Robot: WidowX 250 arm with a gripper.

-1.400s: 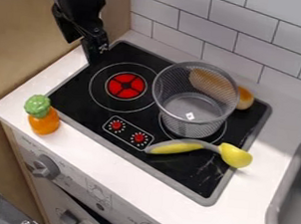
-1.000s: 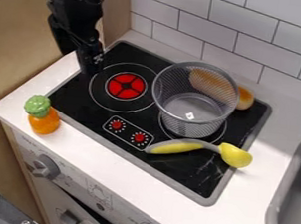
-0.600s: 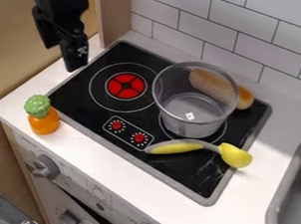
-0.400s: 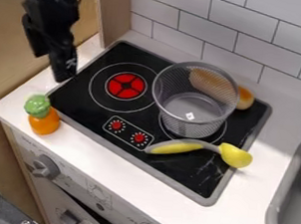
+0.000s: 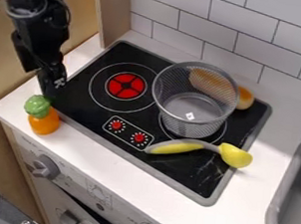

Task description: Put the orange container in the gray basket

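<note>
Black arm [image 5: 31, 20]: enters at the upper left and slants downward, its lower part in front of the wooden panel; bulky, dark segments with a thin cable looping beside them.
Gripper [image 5: 50, 87]: pointed down at the cooktop's left edge, close beside the green top of the orange container [image 5: 44, 122] – whether they touch, I cannot tell. I also cannot tell whether it is parted or closed up.
Orange container: upright on the counter, left of the cooktop and outside the gray basket [image 5: 173, 121]; a smooth, rounded orange body under a bumpy green top.
Gray basket: upright on the right side of the cooktop; fine mesh walls, round rim, solid-looking gray floor with a small white patch.
Cooktop [image 5: 83, 105]: flat, glossy black surface in a gray border, with a round red burner [image 5: 126, 86] and two small red dials.
Bread-like piece [image 5: 246, 98]: rounded, golden brown, behind the basket and partly seen through its mesh.
Utensil [image 5: 235, 156]: lying in front of the basket – curved yellow-and-gray handle, bulbous yellow end reaching over the cooktop's right border.
Counter [image 5: 127, 169]: smooth and white, with a gray sink [image 5: 278, 201] at the right.
Wall [image 5: 188, 22]: pale rectangular tiles, dark joints.
</note>
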